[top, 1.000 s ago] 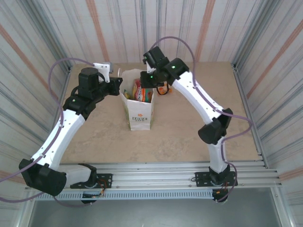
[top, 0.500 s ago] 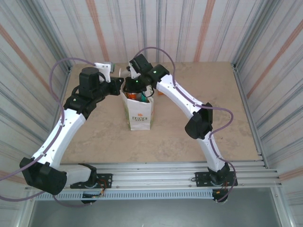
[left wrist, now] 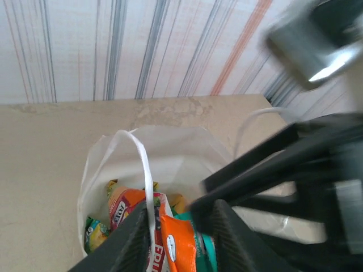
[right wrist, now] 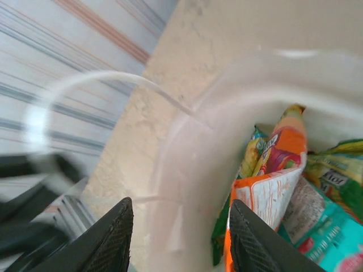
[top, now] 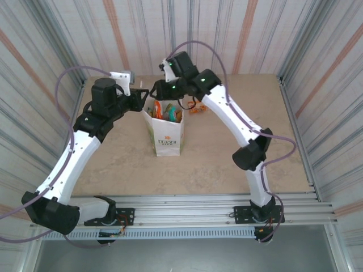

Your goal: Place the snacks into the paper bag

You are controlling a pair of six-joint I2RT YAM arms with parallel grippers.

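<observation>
I am holding my left hand (left wrist: 181,218) spread at the left rim of the bag (top: 167,139), with a handle (left wrist: 146,170) running between its fingers, probably to keep the mouth wide and the bag upright. My right hand (right wrist: 180,204) is hovering over the bag's far rim, spread and empty. Most snacks (top: 167,112) are standing inside the bag. One orange packet (top: 196,109) is lying on the counter (top: 215,164) just behind the bag, likely next.

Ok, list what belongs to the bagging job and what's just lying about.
Job: paper bag; packets inside it; loose orange packet behind it.
Lying about: table; striped walls; metal rail at the near edge.
</observation>
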